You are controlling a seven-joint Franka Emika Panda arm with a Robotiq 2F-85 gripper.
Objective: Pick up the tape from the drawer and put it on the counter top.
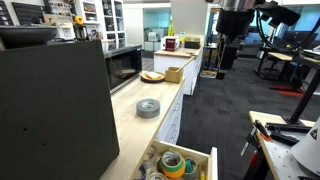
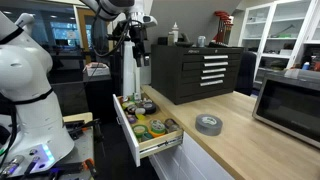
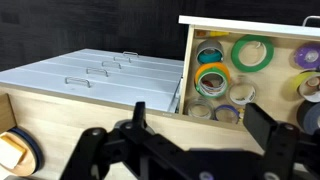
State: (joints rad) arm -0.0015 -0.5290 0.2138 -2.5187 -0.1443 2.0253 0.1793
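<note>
Green tape (image 3: 253,52) lies in the open drawer (image 3: 186,70), a bright ring flat on the drawer floor near the far wall in your wrist view, with other rolls packed just beside it. A multicoloured roll (image 3: 212,78) sits close to its left. In both exterior views the drawer (image 1: 211,165) (image 2: 126,132) is pulled well out from the white cabinets, its pale wood sides showing. At that size you can still pick the green roll out from its neighbours.

Your gripper (image 3: 192,125) has its two dark fingers (image 3: 275,145) spread wide, with nothing between them. It hangs high above the scene, well apart from the tape and touching nothing. In the exterior views the gripper (image 1: 222,56) (image 2: 138,48) points downward in the air on the open side of the counter.

On the counter top (image 1: 130,125) (image 2: 230,145) a larger grey roll of tape (image 1: 148,108) (image 2: 208,124) lies flat, near the drawer but apart from it. A microwave (image 1: 122,68) (image 2: 290,105) stands further along the counter. In an exterior view a black tool chest (image 2: 200,68) stands on the counter.
</note>
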